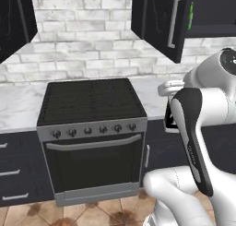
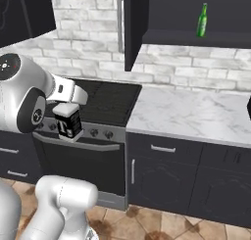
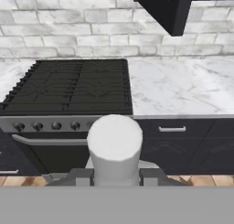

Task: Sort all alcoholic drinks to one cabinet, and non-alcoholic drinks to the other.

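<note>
Pale and squat, the bottle [image 3: 114,147] sits between the jaws of the gripper [image 3: 114,176], which are clenched on its lower body; in the hand view we see its blank round top rising just above the two finger tips. From the right base view we note the same bottle [image 2: 67,120] with its black label, held upright in front of the stove [image 2: 105,104], level with the knob panel and clear of the counter [image 2: 188,111]. In the left base view the arm hides most of it; we make out just a pale cap and a dark edge [image 1: 169,116] beside the forearm, so we record no detail from there.

We find the right cabinet [image 2: 196,18] standing open, its door [image 2: 132,28] swung out toward us. On its shelf stands the green beer bottle [image 2: 201,20], upright and alone as far as the right base view shows (the left base view gives only a green sliver [image 1: 190,15] past the door's edge). The held bottle is well below and to the left of that shelf.

The left cabinet [image 1: 14,17] shows as a dark door at the upper left of the left base view; we cannot tell what it contains. We see the marble counter bare on either side of the stove, but for a dark object at the far right.
</note>
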Available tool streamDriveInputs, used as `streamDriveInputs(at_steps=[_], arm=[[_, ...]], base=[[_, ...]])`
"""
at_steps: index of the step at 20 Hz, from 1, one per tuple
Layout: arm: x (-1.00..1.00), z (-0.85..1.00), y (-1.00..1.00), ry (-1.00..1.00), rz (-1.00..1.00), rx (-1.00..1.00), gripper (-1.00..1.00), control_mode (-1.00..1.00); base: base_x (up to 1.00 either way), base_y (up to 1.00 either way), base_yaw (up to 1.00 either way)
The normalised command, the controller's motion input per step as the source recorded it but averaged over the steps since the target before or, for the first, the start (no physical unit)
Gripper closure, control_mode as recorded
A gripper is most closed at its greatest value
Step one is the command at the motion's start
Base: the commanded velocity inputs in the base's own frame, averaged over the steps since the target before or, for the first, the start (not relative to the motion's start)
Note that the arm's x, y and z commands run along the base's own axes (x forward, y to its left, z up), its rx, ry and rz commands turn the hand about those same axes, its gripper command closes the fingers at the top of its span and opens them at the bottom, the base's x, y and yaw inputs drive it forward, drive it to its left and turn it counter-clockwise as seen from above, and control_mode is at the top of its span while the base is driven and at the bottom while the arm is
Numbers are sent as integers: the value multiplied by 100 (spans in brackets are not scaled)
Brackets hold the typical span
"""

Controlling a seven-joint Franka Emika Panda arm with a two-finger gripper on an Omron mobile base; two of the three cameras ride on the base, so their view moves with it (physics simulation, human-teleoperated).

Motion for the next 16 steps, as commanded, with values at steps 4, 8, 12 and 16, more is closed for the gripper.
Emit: streamDriveInputs(at_steps=[4,8,12,16], arm=[[0,0,0,0,0,0,100,100],[0,0,0,0,0,0,100,100],[0,0,0,0,0,0,100,100],[0,0,0,0,0,0,100,100]], base=[[-3,-46,1],[0,-45,1],[0,-45,1],[0,-45,1]])
